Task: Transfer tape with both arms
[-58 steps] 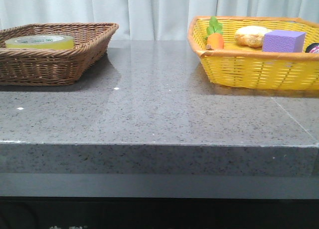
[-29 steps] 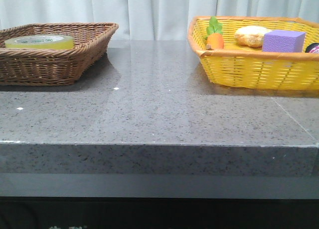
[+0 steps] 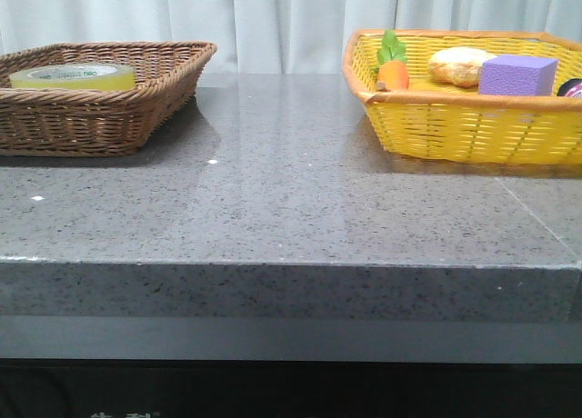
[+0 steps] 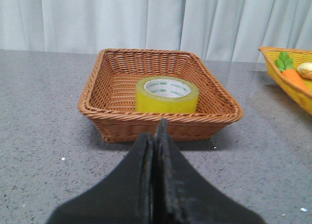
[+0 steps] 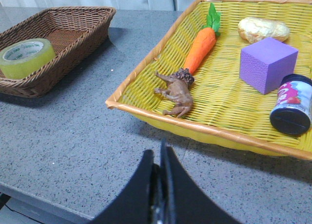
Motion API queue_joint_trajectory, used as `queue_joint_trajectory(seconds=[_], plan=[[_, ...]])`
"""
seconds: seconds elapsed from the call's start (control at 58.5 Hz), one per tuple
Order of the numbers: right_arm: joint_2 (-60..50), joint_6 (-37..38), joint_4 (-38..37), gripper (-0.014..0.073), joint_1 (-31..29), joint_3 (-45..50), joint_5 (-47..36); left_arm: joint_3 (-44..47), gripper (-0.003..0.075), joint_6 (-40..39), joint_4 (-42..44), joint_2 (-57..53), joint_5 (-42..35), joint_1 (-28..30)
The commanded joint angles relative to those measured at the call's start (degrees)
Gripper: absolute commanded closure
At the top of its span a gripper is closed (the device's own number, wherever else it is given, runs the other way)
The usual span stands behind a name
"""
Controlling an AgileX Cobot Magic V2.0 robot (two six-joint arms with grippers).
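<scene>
Only the left tool moves versus the earlier frames. Tape (image 3: 73,75) lies flat in the brown basket (image 3: 173,73) at far left, core up for an easy pinch. Left tool (image 4: 157,136) and right tool (image 5: 160,160) both pressed together, off the worktop (image 3: 291,200), nothing held.

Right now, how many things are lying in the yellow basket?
5 in the yellow basket: a carrot, a toy lion, a bread roll, a purple block and a small jar. More could lie beyond the picture's edge.
</scene>
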Motion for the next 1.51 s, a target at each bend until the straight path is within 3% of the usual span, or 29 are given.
queue_joint_trajectory(seconds=[0.0, 0.24, 0.565, 1.488], plan=[[0.2, -0.3, 0.5, 0.0683, -0.4, -1.3, -4.2, 2.0, 0.074, -0.3, 1.0, -2.4, -6.6, 0.1], [0.2, -0.3, 0.5, 0.0683, -0.4, -1.3, -3.8, 9.2, 0.074, -0.3, 3.1, -2.9, -7.8, 0.1], [0.2, -0.3, 0.5, 0.0683, -0.4, -1.3, -3.8, 17.6, 0.074, -2.4, 3.1, -2.9, -16.8, 0.1], [0.2, -0.3, 0.5, 0.0683, -0.4, -1.3, -3.8, 17.6, 0.074, -2.4, 3.1, -2.8, -17.7, 0.1]])
